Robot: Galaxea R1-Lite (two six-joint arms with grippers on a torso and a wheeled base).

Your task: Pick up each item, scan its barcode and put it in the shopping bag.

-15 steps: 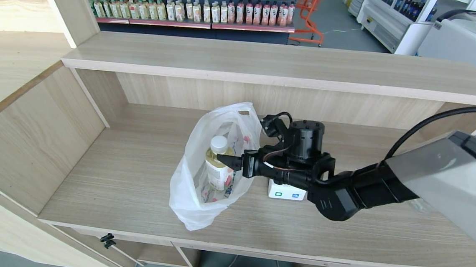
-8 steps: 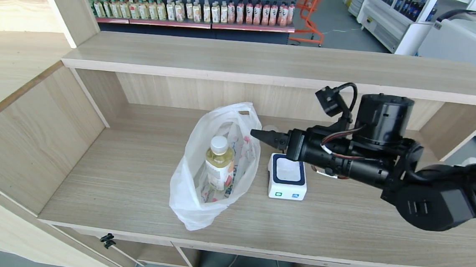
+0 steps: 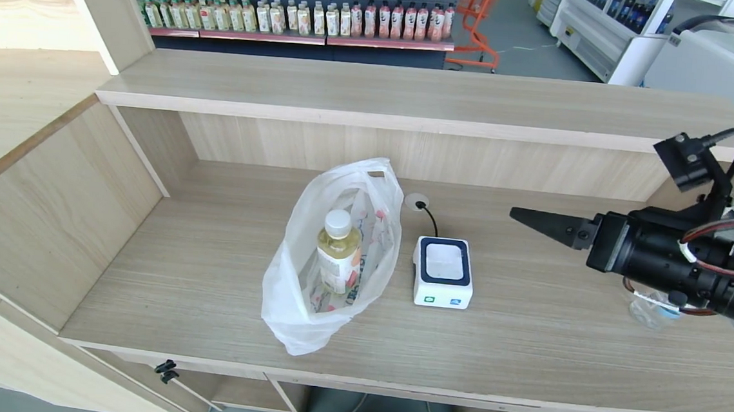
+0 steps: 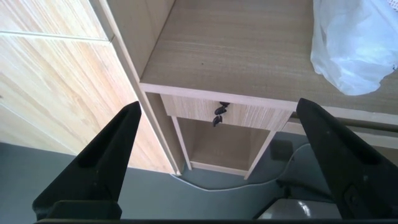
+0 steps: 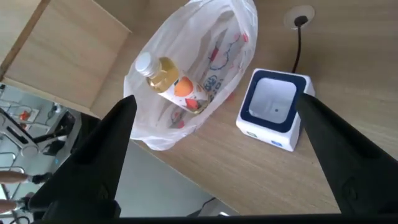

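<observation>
Bottle (image 3: 338, 249) stands in the bag (image 3: 297, 321) on the counter (image 3: 207, 272), its label half veiled and unreadable, with right end effector (image 3: 521, 215) and left end effector (image 4: 217, 109) both spread wide

Yellow-drink bottle (image 3: 337, 250) upright in open white shopping bag (image 3: 288, 317), just beside white scanner (image 3: 443, 273)

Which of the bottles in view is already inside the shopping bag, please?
The white-capped bottle of yellowish drink, standing in the white shopping bag; the others line the store shelf behind.
</observation>
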